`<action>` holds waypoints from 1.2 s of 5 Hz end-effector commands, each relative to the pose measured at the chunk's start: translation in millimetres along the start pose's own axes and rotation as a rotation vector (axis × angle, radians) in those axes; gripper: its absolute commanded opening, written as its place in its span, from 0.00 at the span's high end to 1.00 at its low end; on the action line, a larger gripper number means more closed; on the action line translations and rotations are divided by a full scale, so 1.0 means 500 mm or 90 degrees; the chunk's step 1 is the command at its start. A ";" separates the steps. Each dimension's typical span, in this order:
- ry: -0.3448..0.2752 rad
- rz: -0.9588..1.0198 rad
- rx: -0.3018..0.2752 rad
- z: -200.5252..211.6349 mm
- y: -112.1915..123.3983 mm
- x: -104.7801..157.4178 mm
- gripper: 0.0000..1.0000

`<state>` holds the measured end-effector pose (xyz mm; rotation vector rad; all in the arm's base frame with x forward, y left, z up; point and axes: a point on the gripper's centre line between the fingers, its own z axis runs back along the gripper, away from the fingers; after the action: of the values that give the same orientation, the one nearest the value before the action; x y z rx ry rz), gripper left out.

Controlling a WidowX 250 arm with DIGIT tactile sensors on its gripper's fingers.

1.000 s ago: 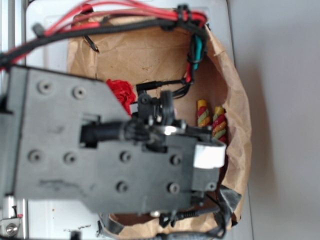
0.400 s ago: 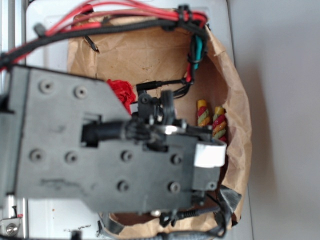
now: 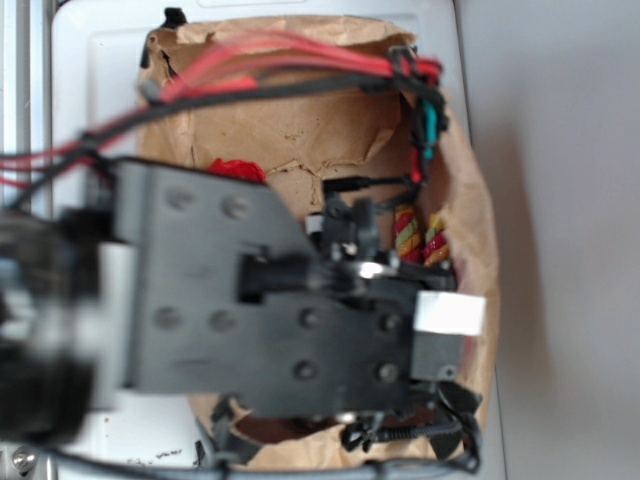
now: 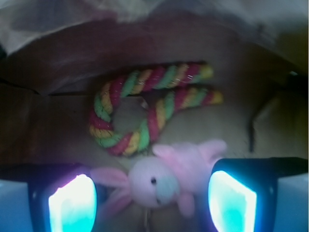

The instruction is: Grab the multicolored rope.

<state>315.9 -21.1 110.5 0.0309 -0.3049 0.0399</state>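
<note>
Wrist view: the fingers point(image 4: 152, 203) are spread wide and gripping nothing, one glowing pad at lower left, one at lower right. Between them sits the pink plush bunny point(image 4: 161, 181), not the target. The multicolored rope point(image 4: 145, 106) lies just beyond it, toward the top of the frame, bent in a U with both legs running left to right and the bend at the left. So the reach has to go past the bunny. Count: one rope, one bunny, one red paper ball point(image 3: 238, 170), all inside the brown paper bag point(image 3: 480, 250).

Arm housing: black, boxy, studded with round screws.
Red and black cables point(image 3: 290, 62) bundled above the housing point(image 3: 250, 310); white label point(image 3: 450, 313) at its right edge.
</note>
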 end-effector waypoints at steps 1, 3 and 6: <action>-0.065 -0.051 -0.030 0.026 0.022 0.019 0.00; -0.069 -0.067 -0.070 0.060 0.046 0.006 0.00; -0.128 -0.223 -0.104 0.042 0.030 -0.020 0.00</action>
<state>292.5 -8.9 105.9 -0.0940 -0.4283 -0.3332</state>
